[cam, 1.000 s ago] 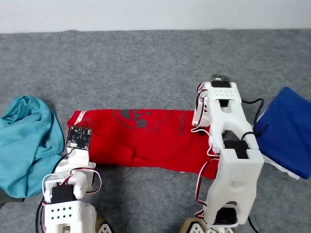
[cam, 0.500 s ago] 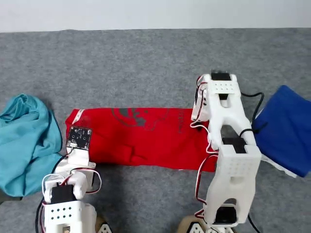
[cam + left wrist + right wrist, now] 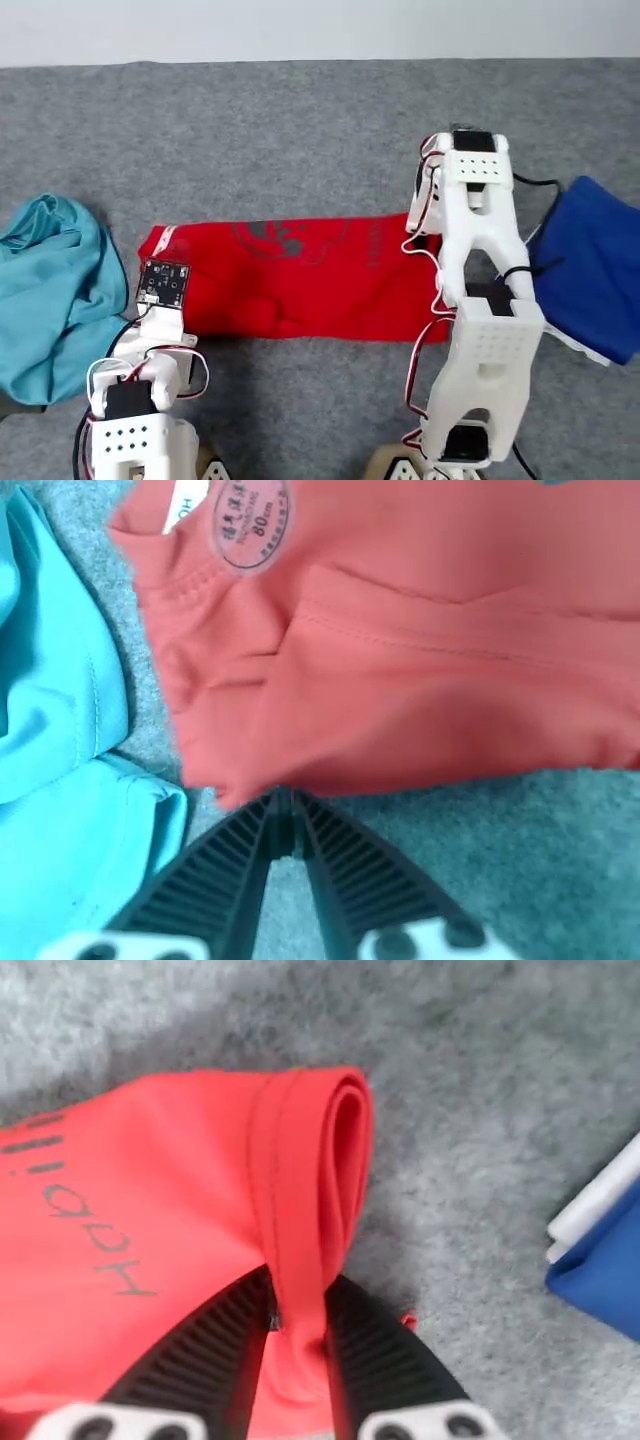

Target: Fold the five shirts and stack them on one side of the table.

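Two pincers clenched: right gripper [image 3: 298, 1308] pinched rolled edge of red shirt [image 3: 300, 285]; left gripper [image 3: 283, 805] closed at hem near round label [image 3: 250, 520].

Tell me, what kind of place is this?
Probably a robot lab: left arm and right arm at a grey table, with a red shirt, teal shirt and blue shirt to fold.
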Available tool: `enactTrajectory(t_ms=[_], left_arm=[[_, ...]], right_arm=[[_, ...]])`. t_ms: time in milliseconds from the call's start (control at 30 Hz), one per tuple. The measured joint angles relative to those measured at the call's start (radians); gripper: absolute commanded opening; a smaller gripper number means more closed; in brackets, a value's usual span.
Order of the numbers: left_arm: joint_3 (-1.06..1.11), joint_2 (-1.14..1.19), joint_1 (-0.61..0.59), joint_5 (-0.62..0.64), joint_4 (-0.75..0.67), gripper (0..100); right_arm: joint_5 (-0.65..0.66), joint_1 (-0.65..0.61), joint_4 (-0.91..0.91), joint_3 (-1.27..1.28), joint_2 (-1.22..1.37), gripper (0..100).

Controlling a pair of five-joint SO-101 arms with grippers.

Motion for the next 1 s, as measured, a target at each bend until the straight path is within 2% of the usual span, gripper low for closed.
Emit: enactTrajectory(t_ms=[233, 600, 800, 1000], left_arm=[[0.000, 0.000, 0.000, 0.000, 0.000, 1], [0.000, 0.000, 0.000, 0.000, 0.000, 1], [0.000, 0.000, 0.000, 0.000, 0.000, 1], [0.000, 0.000, 0.000, 0.000, 0.000, 1]], right_arm=[[0.038, 0.051, 0.021, -0.078, 0.000, 0.9], [0.170, 0.184, 0.043, -0.219, 0.006, 0.9], [0.195, 0.167, 0.126, -0.275, 0.006, 0.9], [0.195, 0.051, 0.129, -0.279, -0.035, 0.9]])
